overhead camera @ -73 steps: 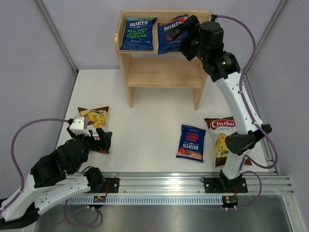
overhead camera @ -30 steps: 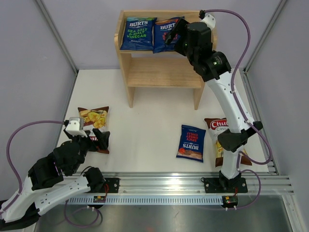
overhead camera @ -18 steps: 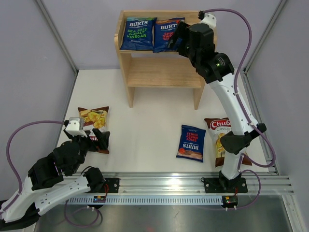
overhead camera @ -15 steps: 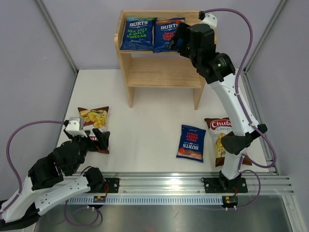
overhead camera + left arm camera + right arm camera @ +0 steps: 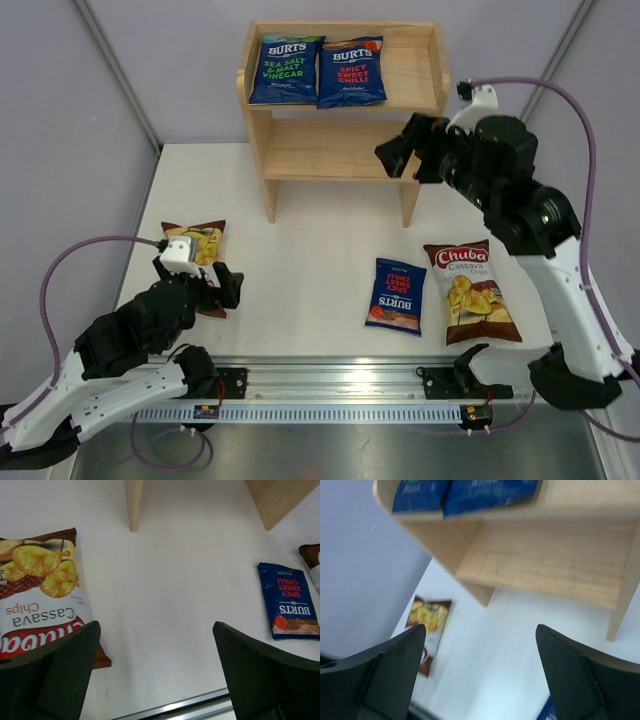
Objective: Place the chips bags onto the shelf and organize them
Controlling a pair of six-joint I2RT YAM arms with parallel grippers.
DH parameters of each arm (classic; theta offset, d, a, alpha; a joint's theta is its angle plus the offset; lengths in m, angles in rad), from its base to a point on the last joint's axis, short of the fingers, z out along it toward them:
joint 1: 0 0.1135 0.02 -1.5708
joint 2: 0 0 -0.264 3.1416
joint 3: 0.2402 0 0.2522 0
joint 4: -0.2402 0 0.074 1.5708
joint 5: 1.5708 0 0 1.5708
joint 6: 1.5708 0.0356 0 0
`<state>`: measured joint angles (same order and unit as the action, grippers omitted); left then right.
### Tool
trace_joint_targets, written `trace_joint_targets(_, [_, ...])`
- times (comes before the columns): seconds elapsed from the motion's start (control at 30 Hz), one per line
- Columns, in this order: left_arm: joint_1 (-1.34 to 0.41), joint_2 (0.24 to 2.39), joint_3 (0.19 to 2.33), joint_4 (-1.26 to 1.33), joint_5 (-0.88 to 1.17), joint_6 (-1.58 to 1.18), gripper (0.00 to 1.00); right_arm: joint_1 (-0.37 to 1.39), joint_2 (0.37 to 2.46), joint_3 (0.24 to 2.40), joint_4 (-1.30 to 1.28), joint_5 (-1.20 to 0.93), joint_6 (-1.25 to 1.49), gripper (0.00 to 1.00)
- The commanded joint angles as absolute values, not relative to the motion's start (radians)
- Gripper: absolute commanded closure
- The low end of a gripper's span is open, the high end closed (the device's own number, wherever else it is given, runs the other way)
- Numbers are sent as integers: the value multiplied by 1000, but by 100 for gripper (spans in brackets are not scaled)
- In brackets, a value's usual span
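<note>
Two blue BURTS bags (image 5: 285, 69) (image 5: 350, 71) lie side by side on the top tier of the wooden shelf (image 5: 340, 150); they also show in the right wrist view (image 5: 465, 492). A third BURTS bag (image 5: 396, 294) lies on the table, also in the left wrist view (image 5: 290, 607). One Chuba bag (image 5: 470, 290) lies right of it. The other Chuba bag (image 5: 195, 245) lies at the left, also in the left wrist view (image 5: 40, 600). My right gripper (image 5: 400, 155) is open and empty in front of the shelf. My left gripper (image 5: 222, 285) is open and empty beside the left Chuba bag.
The shelf's lower tier (image 5: 545, 560) is bare wood. A metal rail (image 5: 330, 385) runs along the table's near edge. Grey walls close in the left, back and right sides.
My right gripper let go of the second BURTS bag on the top tier and pulled back down and right, away from the shelf. My left gripper shifted slightly to the right.
</note>
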<state>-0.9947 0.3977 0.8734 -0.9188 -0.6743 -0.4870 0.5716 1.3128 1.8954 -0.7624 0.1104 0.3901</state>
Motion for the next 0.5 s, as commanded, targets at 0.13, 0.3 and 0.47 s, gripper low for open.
trace_joint_targets(0.13, [-996,593,799,-576,-303,-598,1,574,800,1237,-574,-80,472,1])
trace_joint_targets(0.3, [-1003,938,798,-284,-138,-603,1,574,554,1083,-744,-114,503,1])
trace_joint_targets(0.47, [-1011,1333,935,-82,-54,-591,1,574,378,1026,-886,-95,520,1])
